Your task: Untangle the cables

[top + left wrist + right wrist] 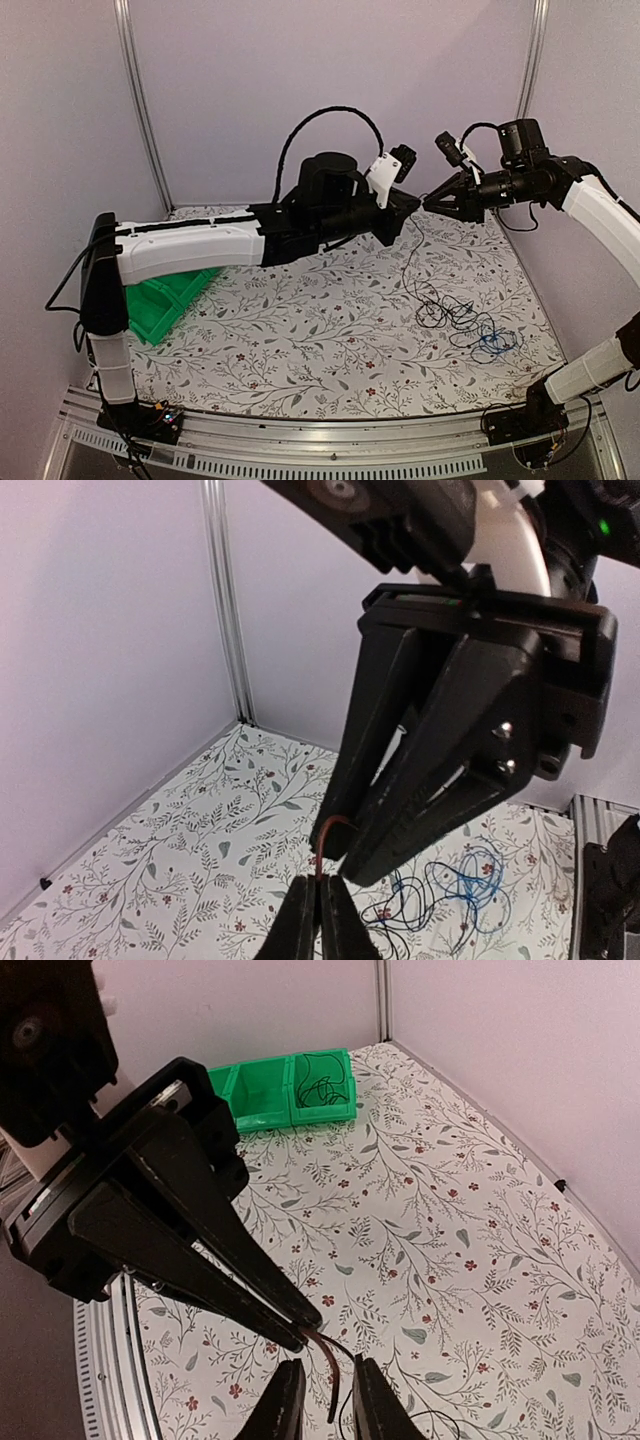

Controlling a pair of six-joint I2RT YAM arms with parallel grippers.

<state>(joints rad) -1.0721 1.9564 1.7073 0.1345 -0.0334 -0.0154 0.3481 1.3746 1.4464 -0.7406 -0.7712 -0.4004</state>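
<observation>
We are seeing one green bin point(165, 300) at the left edge of the surface point(300, 340), with open room to its right. Two claws are meeting mid-air. The left claw point(320, 890) is clenching one brown strand point(322, 832), and the right claw point(328, 1365) is standing slightly parted around it. The cables point(465, 320) are lying near the right edge: one blue cable point(489, 343), and dark ones too tangled to count.

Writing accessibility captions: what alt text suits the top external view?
The left tool and right tool meet above a floral table; a thin dark cable hangs from them to a tangle of cables. A green bin sits left.
</observation>
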